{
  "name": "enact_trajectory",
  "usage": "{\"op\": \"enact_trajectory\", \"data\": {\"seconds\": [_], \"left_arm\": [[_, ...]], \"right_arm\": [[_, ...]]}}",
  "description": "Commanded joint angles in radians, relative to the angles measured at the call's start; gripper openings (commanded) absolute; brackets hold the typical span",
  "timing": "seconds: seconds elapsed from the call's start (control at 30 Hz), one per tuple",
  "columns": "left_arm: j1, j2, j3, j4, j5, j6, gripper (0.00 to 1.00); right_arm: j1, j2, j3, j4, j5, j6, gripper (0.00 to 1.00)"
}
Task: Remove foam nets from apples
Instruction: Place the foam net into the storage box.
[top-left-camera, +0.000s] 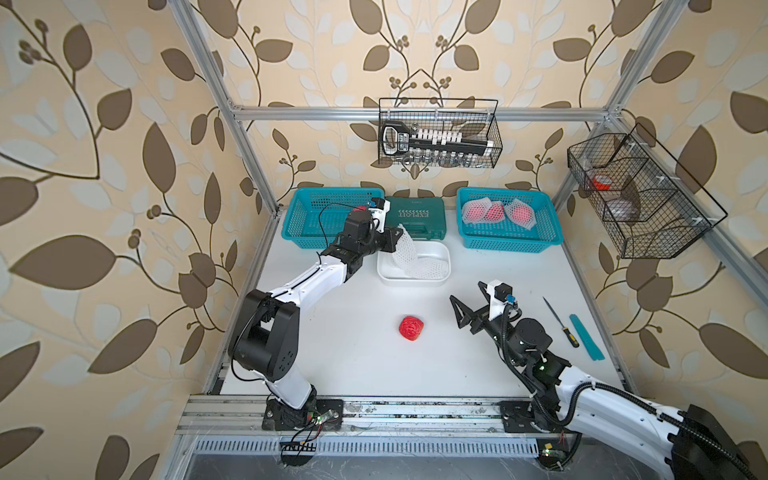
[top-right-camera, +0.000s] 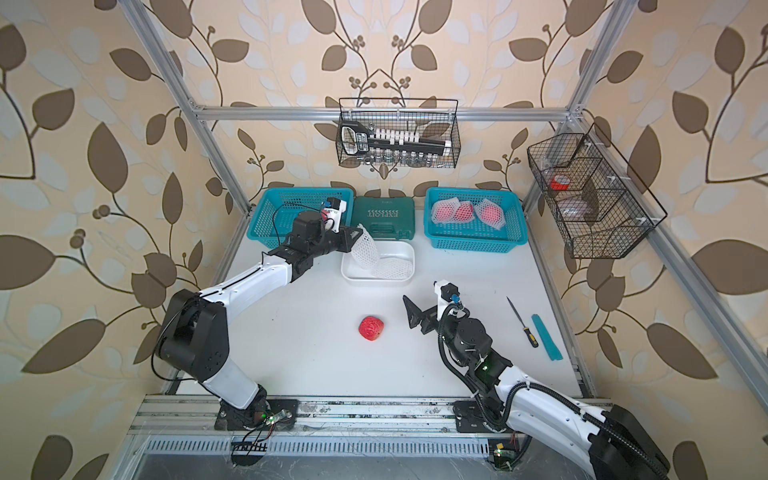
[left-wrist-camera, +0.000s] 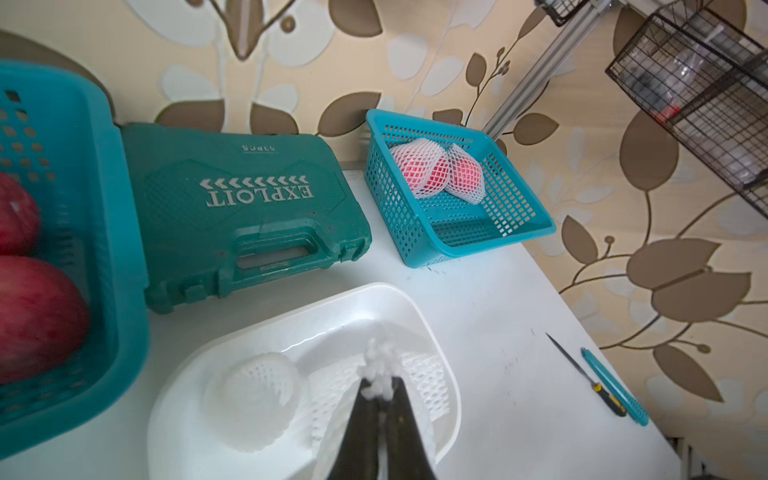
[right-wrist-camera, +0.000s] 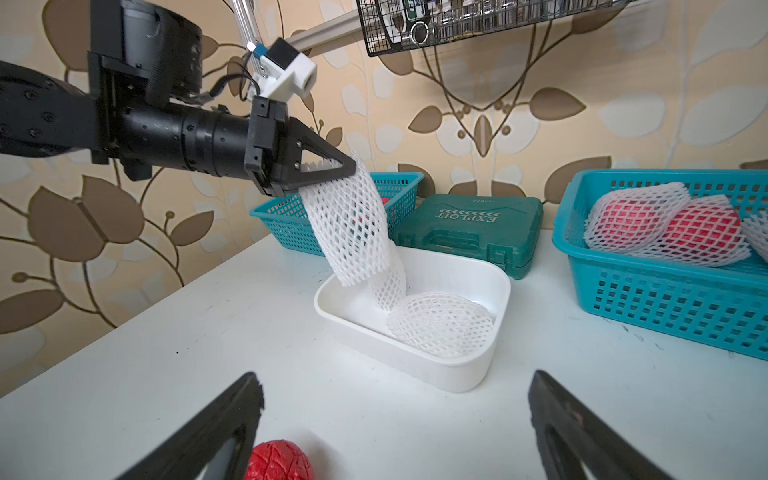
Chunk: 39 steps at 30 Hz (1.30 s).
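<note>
A white foam mesh net (right-wrist-camera: 353, 224) with diamond-shaped holes is pinched at its upper end by the left jaws, which are pressed together on it. The net hangs into a white rectangular plastic tub (right-wrist-camera: 457, 376) set toward the far edge of the white bench (top-left-camera: 332, 365). Another flattened net (right-wrist-camera: 440, 324) lies in the tub. One bare red apple (top-left-camera: 411, 328) sits near the middle of the bench, close to the right jaws, which are spread wide. Three netted apples (top-left-camera: 494, 212) are held in a teal plastic basket (top-left-camera: 511, 244) at the far right corner. Bare apples (left-wrist-camera: 33, 311) are seen in a matching basket (top-left-camera: 307, 233) at the far left corner.
</note>
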Motion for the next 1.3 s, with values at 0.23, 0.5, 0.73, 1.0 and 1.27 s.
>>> {"op": "enact_trajectory", "data": {"seconds": [0.23,0.5,0.73,1.0,1.27], "left_arm": [[-0.091,0.099,-0.040,0.264,-0.211,-0.165,0.06],[-0.145,0.117,-0.126,0.390,-0.391,-0.187,0.10],[-0.167,0.088,-0.192,0.422,-0.410,-0.164,0.53],[-0.200,-0.038,-0.261,0.295,-0.539,-0.074,0.66],[-0.178,-0.106,-0.278,0.168,-0.590,0.038,0.66]], "right_arm": [[0.002,-0.019,-0.008,-0.009,0.010,0.008,0.99],[0.001,-0.026,-0.014,-0.007,0.013,0.009,0.99],[0.001,-0.017,-0.013,-0.004,0.007,0.013,0.99],[0.001,-0.012,-0.015,0.007,0.001,0.017,0.99],[0.001,-0.005,-0.018,0.014,0.004,0.017,0.99]]}}
